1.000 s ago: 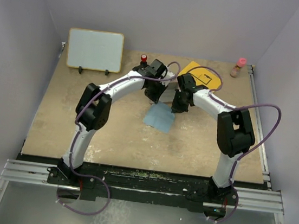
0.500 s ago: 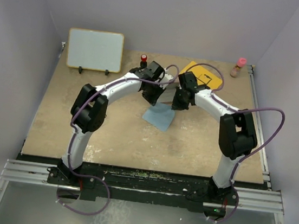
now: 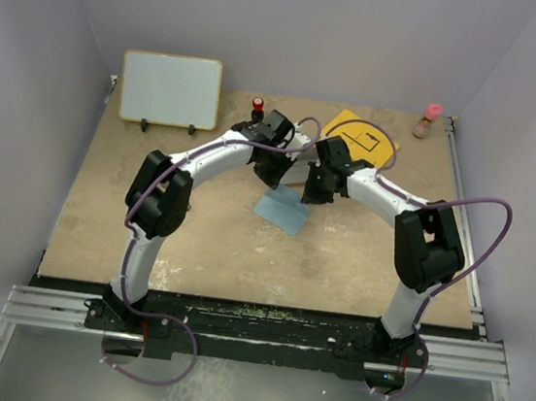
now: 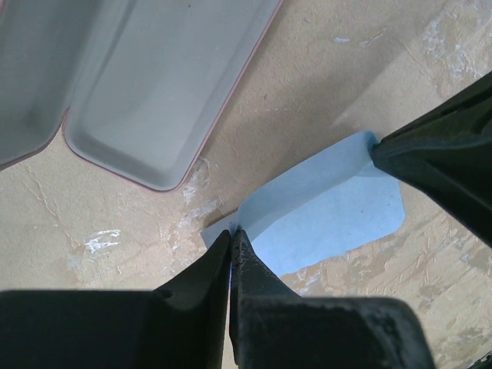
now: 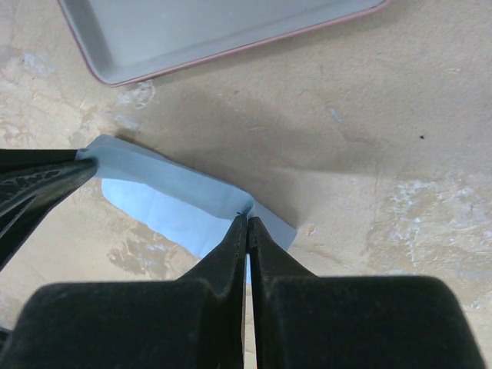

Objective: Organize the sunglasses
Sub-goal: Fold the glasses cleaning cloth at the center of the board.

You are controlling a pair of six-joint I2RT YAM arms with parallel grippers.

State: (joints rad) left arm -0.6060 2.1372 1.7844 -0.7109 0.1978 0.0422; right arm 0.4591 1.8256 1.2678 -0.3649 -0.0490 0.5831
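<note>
The sunglasses (image 3: 366,134) can be seen only from the overhead camera, as a few thin dark lines lying flat on a yellow sheet (image 3: 348,122). The sheet sits toward the far side of the table (image 3: 148,225), a little right of centre. The lines trace an open, angular outline, like a slim wire frame with its long temple arms spread. They are too small to make out the lenses or tell which way the front faces.
</note>
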